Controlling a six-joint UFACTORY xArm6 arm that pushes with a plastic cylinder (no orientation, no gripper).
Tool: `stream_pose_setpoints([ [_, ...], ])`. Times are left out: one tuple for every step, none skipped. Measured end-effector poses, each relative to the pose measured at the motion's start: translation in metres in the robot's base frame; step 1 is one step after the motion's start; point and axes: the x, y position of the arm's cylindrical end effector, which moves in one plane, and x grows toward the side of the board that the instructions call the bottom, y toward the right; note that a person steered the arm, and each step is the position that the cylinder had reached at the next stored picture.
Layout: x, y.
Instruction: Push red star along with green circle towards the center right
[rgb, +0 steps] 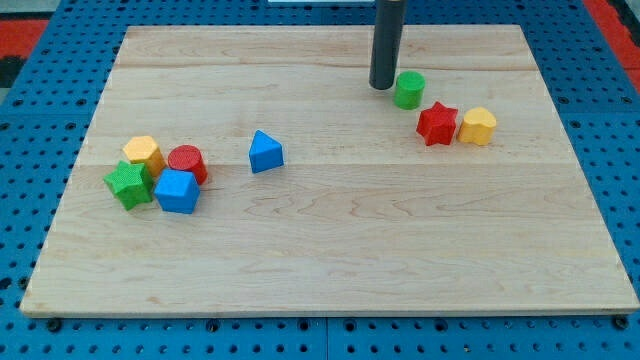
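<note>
The red star (437, 123) lies at the view's upper right of the wooden board (330, 250). The green circle (408, 90) stands just up and left of it, a small gap apart. A yellow heart-like block (477, 126) touches the red star's right side. My tip (383, 86) is at the lower end of the dark rod, right beside the green circle's left edge, touching or nearly touching it.
At the view's left sits a cluster: a yellow hexagon (144, 152), a red circle (187, 163), a green star (128, 185) and a blue cube (177, 191). A blue triangle (265, 152) lies alone left of centre. Blue pegboard surrounds the board.
</note>
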Motion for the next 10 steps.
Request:
stream_pose_setpoints([
  [0.000,-0.021],
  [0.000,-0.031],
  [0.000,-0.034],
  [-0.022,-0.034],
  [-0.050,-0.016],
  [-0.036,0.028],
  [0.013,0.034],
  [0.040,0.053],
  [0.040,0.053],
  [0.040,0.053],
])
